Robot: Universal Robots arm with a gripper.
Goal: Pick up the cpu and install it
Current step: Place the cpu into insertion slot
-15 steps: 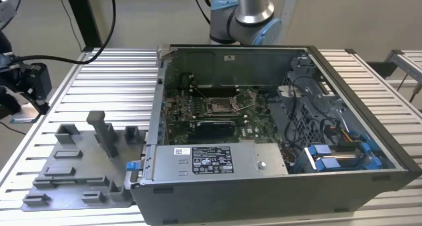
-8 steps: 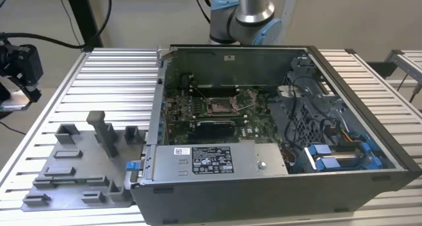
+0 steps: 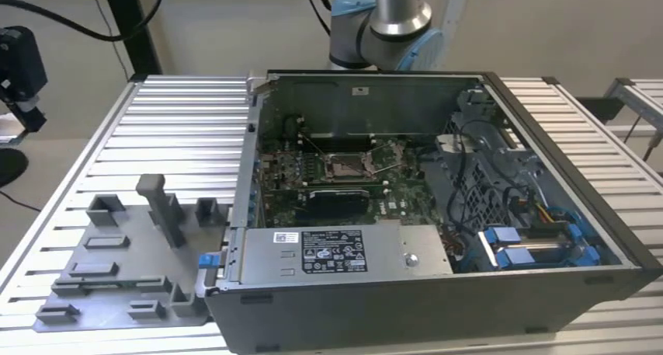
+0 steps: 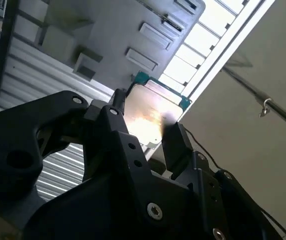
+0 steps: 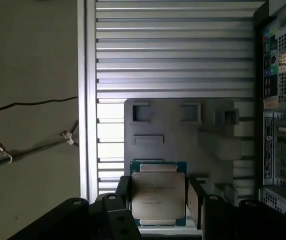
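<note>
Since the cpu [image 5: 157,196] looks light, thin, stiff and easily damaged, you have the gripper [image 5: 159,194] closed on its two opposite edges, aloft over the tray [image 3: 135,254], 8 o'clock from the case [image 3: 414,312] in the exterior view.

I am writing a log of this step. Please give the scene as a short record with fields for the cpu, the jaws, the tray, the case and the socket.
cpu: silvery top, green edge, held between the jaws, tray behind it
jaws: shut on opposite edges of the cpu
tray: grey, on the slatted table, at the exterior view's left of the case
case: open on top
socket: on the board inside the case, cpu not yet in it
</note>
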